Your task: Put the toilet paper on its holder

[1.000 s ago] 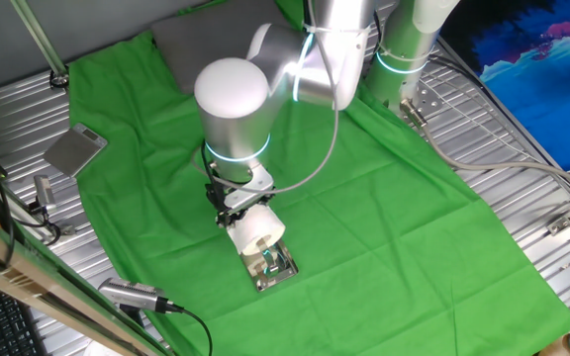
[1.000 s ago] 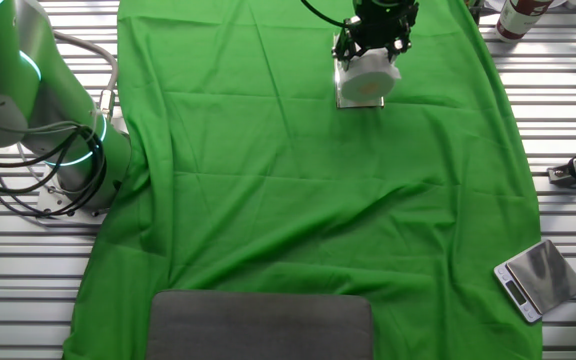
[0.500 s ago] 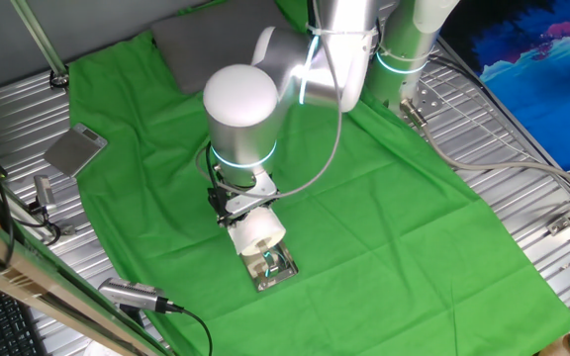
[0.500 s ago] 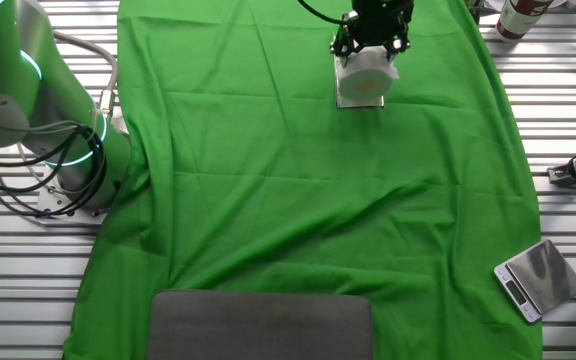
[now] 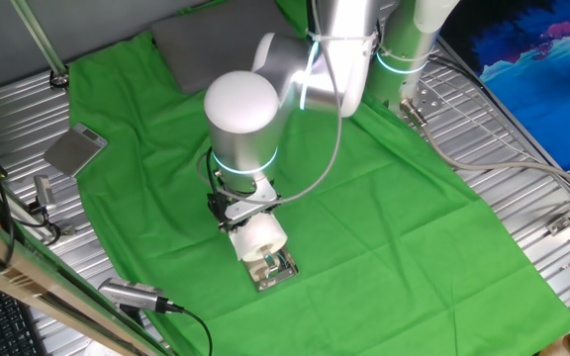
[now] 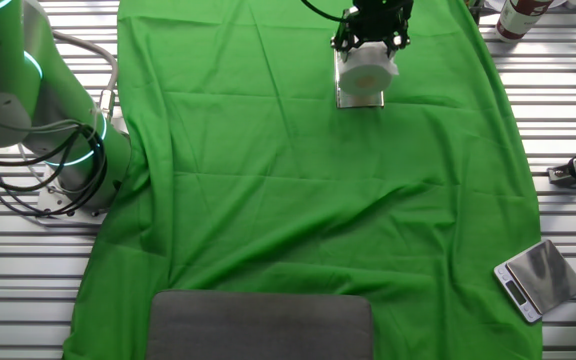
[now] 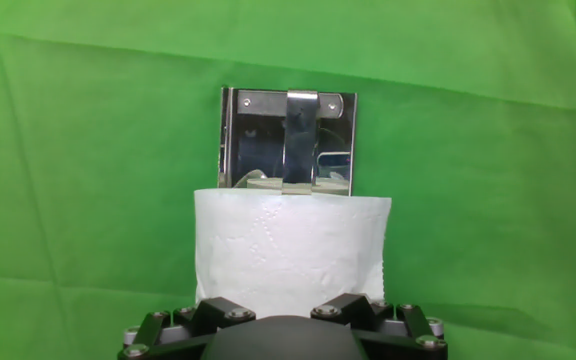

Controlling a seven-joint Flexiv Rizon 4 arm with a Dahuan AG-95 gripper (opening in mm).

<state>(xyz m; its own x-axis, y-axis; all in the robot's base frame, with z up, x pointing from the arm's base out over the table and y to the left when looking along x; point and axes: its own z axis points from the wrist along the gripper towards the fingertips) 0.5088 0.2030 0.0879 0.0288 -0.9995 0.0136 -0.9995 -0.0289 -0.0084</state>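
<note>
Claw (image 5: 245, 223) of mine grasping toilet paper (image 5: 257, 237), roll carried low over holder (image 5: 274, 269), core presumably aimed along raised bar. Green cloth (image 5: 384, 218) covers desk; grey plate (image 5: 75, 149) well apart, no obstacle.

Other fixed view: claw (image 6: 370, 38) at far cloth edge, toilet paper (image 6: 368, 70) overlapping holder (image 6: 359, 96). Small scale (image 6: 537, 279) far off.

Hand view: toilet paper (image 7: 290, 247) hides holder's near end; holder (image 7: 286, 140) bar centred ahead. Fingers visible at bottom; cannot tell bar-to-core contact.
</note>
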